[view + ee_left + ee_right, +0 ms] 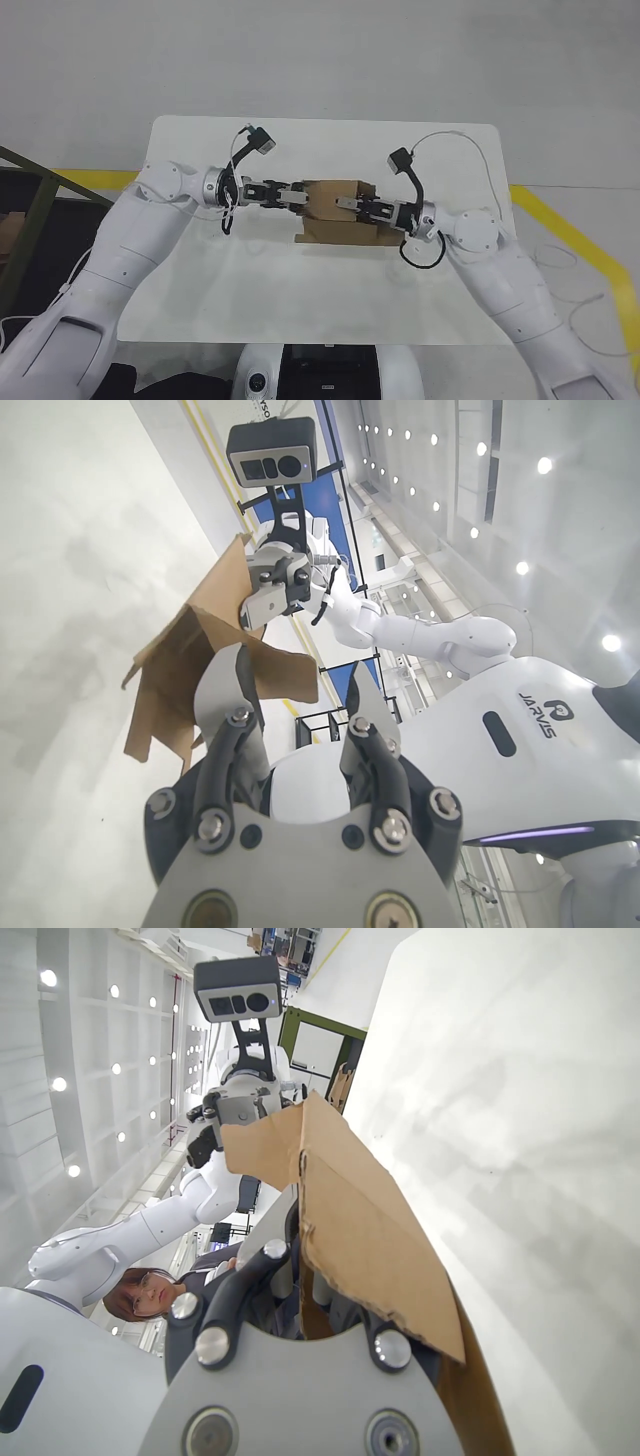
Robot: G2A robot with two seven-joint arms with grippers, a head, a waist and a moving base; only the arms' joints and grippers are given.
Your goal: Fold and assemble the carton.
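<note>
My left fingers [222, 685] stand apart at one end of the carton [335, 210]. A loose flap [285, 675] of that end reaches into the gap between them, close against one finger. My right fingers [260, 607] are clamped on the wall at the opposite end. The brown carton, partly opened, sits between both sets of fingers, over the middle of the white table [200, 290].

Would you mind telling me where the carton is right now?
In the top view, the carton is at the middle of the white table, between the left gripper at one end and the right gripper at the other.
</note>
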